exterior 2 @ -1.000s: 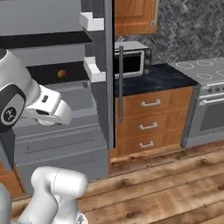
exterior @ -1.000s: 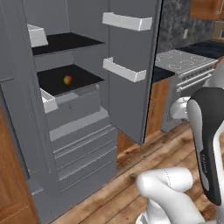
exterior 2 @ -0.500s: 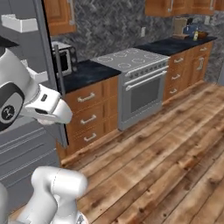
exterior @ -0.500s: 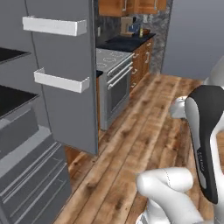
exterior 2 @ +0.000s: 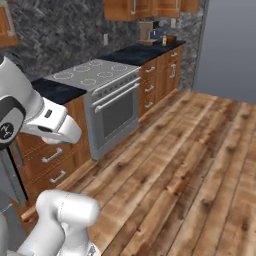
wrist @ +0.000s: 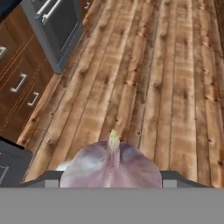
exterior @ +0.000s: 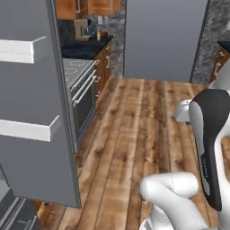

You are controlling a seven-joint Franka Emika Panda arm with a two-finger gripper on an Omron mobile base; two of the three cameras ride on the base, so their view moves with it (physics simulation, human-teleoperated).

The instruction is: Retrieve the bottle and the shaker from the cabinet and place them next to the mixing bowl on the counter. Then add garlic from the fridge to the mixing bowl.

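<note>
A garlic bulb (wrist: 111,164), pale purple with a small yellowish stem tip, is gripped in the end effector (wrist: 111,179) and is seen from the hand camera against the wooden plank floor (wrist: 175,87). The two dark fingertips (wrist: 175,178) are pressed against the bulb's sides, one at each flank. Below the bulb, the floor is crossed by warm brown boards, with a stainless oven (wrist: 57,26) and wooden drawers (wrist: 17,87) lying at the upper left of the hand view. In the left base view, an open grey fridge door (exterior: 40,112) with white shelf bins (exterior: 27,130) is seen at the left. A stove (exterior 2: 107,95) is set among dark surfaces (exterior 2: 140,52) in the right base view.
</note>
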